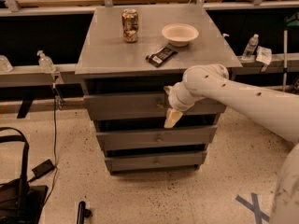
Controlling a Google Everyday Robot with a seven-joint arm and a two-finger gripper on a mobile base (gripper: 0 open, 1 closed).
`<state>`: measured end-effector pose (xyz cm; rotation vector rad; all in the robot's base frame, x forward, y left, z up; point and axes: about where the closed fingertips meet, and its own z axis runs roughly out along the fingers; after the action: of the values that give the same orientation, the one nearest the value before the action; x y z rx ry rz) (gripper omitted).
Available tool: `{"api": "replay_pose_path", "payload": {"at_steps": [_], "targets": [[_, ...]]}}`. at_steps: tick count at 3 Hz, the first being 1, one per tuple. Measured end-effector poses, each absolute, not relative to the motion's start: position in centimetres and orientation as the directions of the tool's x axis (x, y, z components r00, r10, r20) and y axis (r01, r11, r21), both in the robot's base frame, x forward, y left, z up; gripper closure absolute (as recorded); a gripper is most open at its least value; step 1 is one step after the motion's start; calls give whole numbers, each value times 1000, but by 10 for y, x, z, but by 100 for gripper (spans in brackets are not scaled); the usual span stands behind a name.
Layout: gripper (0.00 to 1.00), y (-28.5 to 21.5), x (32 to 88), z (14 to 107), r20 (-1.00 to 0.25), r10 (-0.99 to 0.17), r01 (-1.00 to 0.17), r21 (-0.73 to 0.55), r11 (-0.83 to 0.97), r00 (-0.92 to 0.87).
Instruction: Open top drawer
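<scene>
The top drawer [124, 107] is the uppermost grey metal front of the cabinet, just under the grey top [112, 55]. Its front sits about flush with the cabinet. My gripper [169, 104] is at the middle of this front, reaching in from the right on the white arm [243, 97]. Its cream fingers [172, 119] stand apart, one above the other, open. The drawer's centre knob shows just left of the gripper. Two more grey drawers, the middle one [140, 139] and the bottom one [140, 162], lie below.
On the cabinet top stand a can [130, 25], a white bowl [180, 34] and a dark snack bar [161, 55]. Bottles [46, 62] [251, 45] sit on side rails. A black bag [14, 190] and cable lie on the floor at left.
</scene>
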<state>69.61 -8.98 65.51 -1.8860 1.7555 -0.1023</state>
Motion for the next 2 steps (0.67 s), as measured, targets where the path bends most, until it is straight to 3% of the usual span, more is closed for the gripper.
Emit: {"api": "replay_pose_path", "payload": {"at_steps": [1,2], "targets": [[41,-90,707,648,-331,-934,-907,-421,19,134],[48,-90,707,648,-340,-931,-909,-417,19,136]]}}
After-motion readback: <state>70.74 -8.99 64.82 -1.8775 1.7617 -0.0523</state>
